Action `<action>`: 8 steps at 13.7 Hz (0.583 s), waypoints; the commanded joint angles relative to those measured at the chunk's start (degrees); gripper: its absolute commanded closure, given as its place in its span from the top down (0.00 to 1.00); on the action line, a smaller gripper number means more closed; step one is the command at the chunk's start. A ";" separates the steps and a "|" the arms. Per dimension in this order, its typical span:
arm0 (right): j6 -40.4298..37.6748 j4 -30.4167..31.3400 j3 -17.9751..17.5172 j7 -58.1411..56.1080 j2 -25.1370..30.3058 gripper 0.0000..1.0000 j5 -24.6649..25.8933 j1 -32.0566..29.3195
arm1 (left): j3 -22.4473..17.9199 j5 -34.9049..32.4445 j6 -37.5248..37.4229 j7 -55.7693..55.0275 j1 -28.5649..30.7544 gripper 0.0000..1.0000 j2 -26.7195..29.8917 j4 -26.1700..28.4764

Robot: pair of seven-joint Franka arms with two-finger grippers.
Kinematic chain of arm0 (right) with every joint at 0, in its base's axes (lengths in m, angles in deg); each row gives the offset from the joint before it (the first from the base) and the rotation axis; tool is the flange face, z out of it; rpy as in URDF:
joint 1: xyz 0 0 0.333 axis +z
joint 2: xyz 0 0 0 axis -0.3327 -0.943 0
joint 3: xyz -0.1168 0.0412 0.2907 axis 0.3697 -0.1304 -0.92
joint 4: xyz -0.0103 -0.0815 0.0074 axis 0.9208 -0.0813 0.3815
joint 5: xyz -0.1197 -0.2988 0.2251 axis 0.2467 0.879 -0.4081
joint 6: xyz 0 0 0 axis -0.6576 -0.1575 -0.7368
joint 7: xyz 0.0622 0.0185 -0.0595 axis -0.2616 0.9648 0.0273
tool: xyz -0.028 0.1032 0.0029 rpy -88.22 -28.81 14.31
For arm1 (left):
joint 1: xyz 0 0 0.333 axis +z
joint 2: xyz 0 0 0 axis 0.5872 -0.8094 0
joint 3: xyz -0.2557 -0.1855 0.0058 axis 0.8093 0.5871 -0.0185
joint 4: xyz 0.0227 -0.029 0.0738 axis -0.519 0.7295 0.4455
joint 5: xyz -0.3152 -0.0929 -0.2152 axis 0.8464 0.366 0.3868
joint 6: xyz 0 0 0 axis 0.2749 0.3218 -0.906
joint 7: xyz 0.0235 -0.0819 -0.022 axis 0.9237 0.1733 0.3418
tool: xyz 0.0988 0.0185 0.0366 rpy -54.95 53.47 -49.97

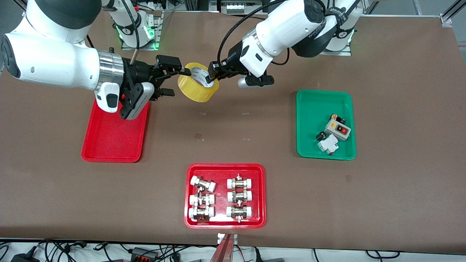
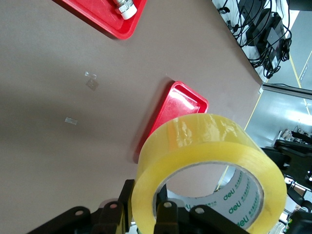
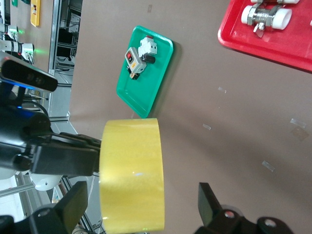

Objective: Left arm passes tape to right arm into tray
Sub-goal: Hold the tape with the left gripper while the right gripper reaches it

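The tape [image 1: 196, 89], a yellow roll with a white printed core, hangs in the air over the table beside the plain red tray [image 1: 113, 142]. My left gripper [image 1: 211, 77] is shut on the roll's wall, one finger inside the core and one outside; the left wrist view shows the tape [image 2: 209, 161] and this grip [image 2: 146, 207]. My right gripper [image 1: 176, 83] is open, with its fingers on either side of the roll and not pressing it. In the right wrist view the tape [image 3: 131, 175] sits between the spread fingers of my right gripper [image 3: 141, 209]. The tray also shows in the left wrist view [image 2: 180, 105].
A red tray with white-capped metal fittings [image 1: 191, 222] lies nearest the front camera, mid-table. A green tray [image 1: 309, 109] with switch parts lies toward the left arm's end. The right arm's wrist hangs over the plain red tray's farther end.
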 commanded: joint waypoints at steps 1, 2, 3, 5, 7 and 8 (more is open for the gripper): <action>1.19 -1.60 0.16 1.12 -1.85 1.00 -0.94 1.76 | 0.19 1.45 -0.11 0.13 -0.03 0.06 -0.34 -1.31; 1.80 -1.60 0.16 1.12 -2.03 1.00 -1.03 1.77 | 0.28 1.45 -0.11 0.05 -0.03 0.06 -0.34 -1.31; 1.90 -1.60 0.07 1.12 -2.29 1.00 -1.03 1.77 | 0.20 1.45 -0.11 0.05 -0.03 0.06 -0.34 -1.31; 1.90 -1.60 0.07 1.12 -2.30 1.00 -1.03 2.20 | 0.19 1.45 -0.11 0.05 -0.03 0.06 -0.34 -1.31; 1.81 -1.60 0.07 1.38 -2.21 0.55 -1.11 2.29 | 0.28 1.45 -0.11 0.13 -0.03 0.06 -0.26 -1.23; 1.81 -1.60 0.15 2.34 -2.30 0.49 -1.11 2.12 | 0.20 1.45 -0.11 0.13 -0.03 0.06 -0.34 -1.23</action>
